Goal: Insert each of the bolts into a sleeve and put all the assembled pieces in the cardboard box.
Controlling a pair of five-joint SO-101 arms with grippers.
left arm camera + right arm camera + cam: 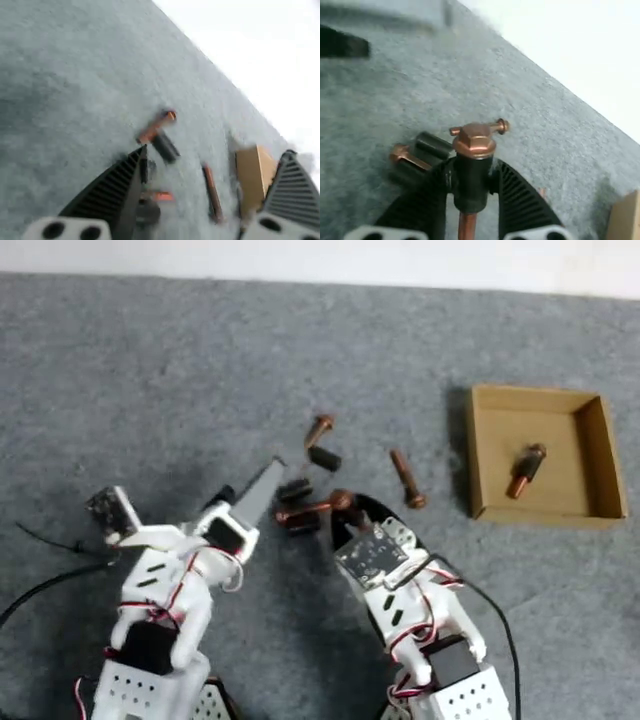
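Near the middle of the mat [150, 360], our right gripper [471, 170] pinched the black sleeve [470, 192] round its middle, bolt [474, 141] inside. It looked light, hard, slippery. Our left gripper [215, 150] hung spread wide.

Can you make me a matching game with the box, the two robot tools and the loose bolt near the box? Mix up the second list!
Things:
1. cardboard box
2. left tool
3. right tool
4. loose bolt

States:
A. open, over the grey mat
B. lying bare, no sleeve on it
C. has one assembled piece inside
D. shut on a sleeved bolt

Pairs: 1-C, 2-A, 3-D, 4-B
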